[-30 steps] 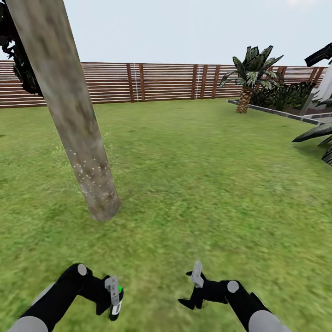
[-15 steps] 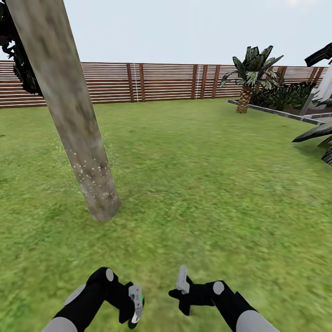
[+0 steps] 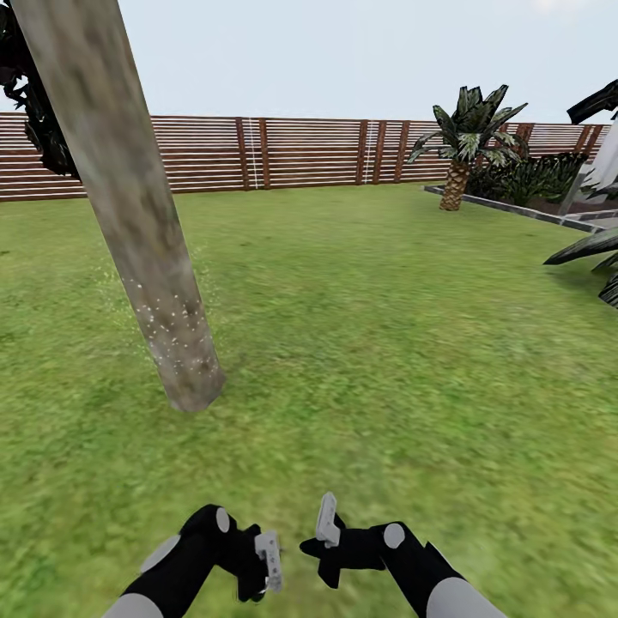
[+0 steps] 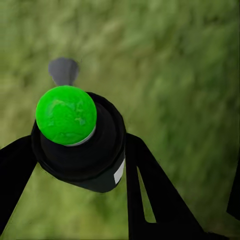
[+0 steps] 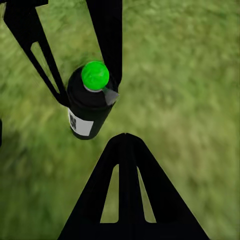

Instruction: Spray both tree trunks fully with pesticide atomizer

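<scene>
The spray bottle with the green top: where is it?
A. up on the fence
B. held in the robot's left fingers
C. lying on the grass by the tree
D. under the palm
B: the left wrist view shows the spray bottle gripped between the left fingers, above the grass.

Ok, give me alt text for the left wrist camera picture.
A black pesticide atomizer with a bright green cap sits gripped between the left gripper's black fingers, seen from above against blurred green lawn.
</scene>
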Tool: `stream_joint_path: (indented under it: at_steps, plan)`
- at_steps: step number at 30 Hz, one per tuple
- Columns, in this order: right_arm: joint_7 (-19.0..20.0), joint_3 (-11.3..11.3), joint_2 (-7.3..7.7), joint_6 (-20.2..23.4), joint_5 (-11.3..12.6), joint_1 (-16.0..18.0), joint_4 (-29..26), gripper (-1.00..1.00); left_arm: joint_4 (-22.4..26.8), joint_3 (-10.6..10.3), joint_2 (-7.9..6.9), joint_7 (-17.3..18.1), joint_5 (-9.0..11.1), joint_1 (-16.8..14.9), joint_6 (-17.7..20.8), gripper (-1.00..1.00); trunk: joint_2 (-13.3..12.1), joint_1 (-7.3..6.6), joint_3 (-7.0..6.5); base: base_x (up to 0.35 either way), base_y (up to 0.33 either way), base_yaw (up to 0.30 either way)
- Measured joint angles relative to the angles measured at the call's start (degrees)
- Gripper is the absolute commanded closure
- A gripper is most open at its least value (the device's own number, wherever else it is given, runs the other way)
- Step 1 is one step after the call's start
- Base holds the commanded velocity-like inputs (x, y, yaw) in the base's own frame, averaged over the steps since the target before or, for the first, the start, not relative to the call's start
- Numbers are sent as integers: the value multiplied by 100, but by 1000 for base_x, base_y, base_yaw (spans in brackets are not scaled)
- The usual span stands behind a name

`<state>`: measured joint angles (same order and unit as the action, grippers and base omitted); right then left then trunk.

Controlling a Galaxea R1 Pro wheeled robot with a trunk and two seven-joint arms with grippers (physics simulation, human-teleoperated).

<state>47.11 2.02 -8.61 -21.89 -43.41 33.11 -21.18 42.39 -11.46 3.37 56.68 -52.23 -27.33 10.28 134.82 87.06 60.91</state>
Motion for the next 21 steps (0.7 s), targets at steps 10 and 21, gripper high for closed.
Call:
stream_joint_path:
  at_steps: [10,21]
  plan:
    - [0,0,-59,0,3,2,0,100,-80,8,179,-269,-16,0,9,100,0,0,0,0,0,0]
    - [0,0,-62,0,8,2,-8,100,-239,-2,327,-352,1,0,6,100,0,0,0,0,0,0]
